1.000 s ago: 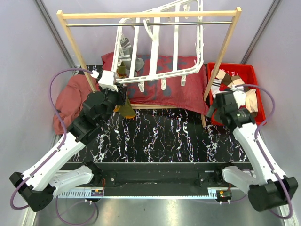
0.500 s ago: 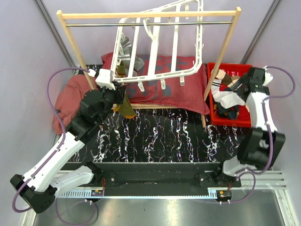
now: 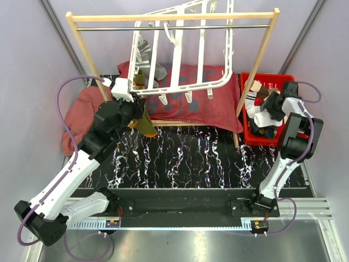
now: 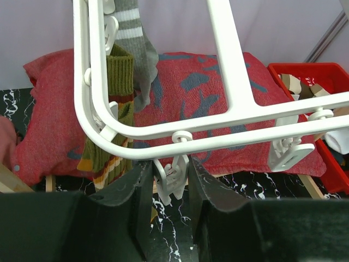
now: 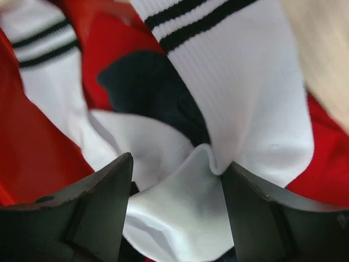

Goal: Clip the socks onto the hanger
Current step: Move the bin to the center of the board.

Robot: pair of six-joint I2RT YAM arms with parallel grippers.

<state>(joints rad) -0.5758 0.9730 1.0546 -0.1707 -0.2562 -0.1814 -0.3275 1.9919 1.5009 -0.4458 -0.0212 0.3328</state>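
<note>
Two grey walls (image 3: 22, 65) are seen by a black table (image 3: 191, 158). Upper middle, a clip (image 4: 173, 179) on the hanger (image 3: 178, 63) is pinched by the left gripper (image 4: 170, 168); far right, a white sock (image 5: 256, 109) is sat between the right gripper (image 5: 177, 164), its jaws wide

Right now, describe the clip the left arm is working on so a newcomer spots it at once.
Find the white hanger tilted over the red cloth. Along its near bar, by the rounded corner where the olive sock hangs, one clip dangles. Unlike the free clip to its right, it sits between the left gripper's fingers.
</note>
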